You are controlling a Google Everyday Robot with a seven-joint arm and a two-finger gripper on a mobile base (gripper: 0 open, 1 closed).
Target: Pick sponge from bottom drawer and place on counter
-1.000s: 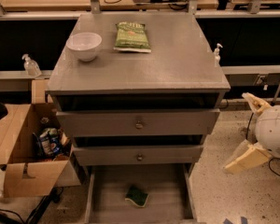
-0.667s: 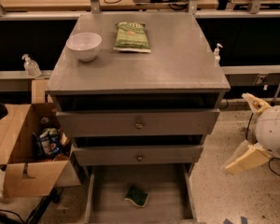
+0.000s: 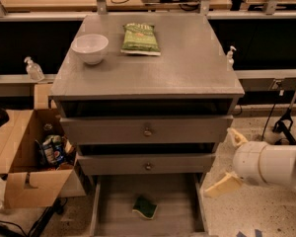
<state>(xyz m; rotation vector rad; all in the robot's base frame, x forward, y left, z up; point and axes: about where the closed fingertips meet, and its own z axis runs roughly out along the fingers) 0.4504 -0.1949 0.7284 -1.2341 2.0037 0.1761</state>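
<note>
The dark green sponge point(image 3: 145, 207) with a yellow edge lies on the plank floor of the pulled-out bottom drawer point(image 3: 117, 211), near its middle. The grey counter point(image 3: 187, 68) tops the drawer cabinet. My gripper point(image 3: 228, 161) is at the right of the cabinet, level with the lower drawer front, on a white arm. Its two pale fingers are spread apart and hold nothing. It is to the right of the sponge and above it, not touching it.
A white bowl point(image 3: 90, 48) and a light green snack bag point(image 3: 140, 38) sit on the counter's back left. Two shut drawer fronts with knobs point(image 3: 147, 131) are above the open drawer. An open cardboard box point(image 3: 24, 157) with items stands at the left. A small bottle point(image 3: 230, 56) is at the right.
</note>
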